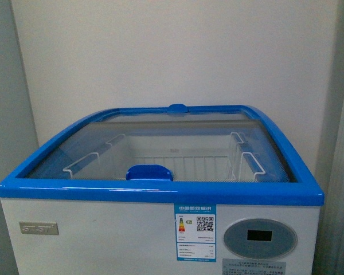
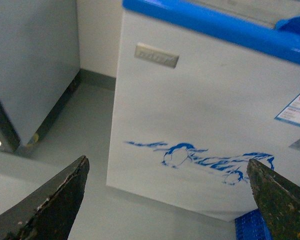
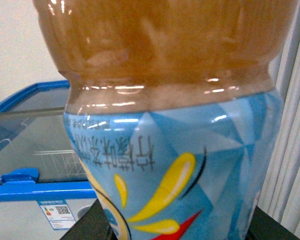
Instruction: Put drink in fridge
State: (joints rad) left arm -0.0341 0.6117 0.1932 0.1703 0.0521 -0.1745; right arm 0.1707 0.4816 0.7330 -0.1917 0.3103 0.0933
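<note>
Down left, before fridge (image 1: 103,240) front: wide-spread, empty left end effector (image 2: 166,165). Centre: glass lids (image 1: 178,129) seemingly closed. Right: drink (image 3: 175,150) clamped in right end effector (image 3: 180,227), outside fridge. Risk of knocking drink against glass if lowered before sliding lid.

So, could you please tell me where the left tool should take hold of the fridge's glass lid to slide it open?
Probably the raised blue handle at the near edge of the glass lid, approached from above and in front by the open left tool. The curved glass is smooth; this handle is the nearest protruding part, just behind the fridge's blue rim.
</note>
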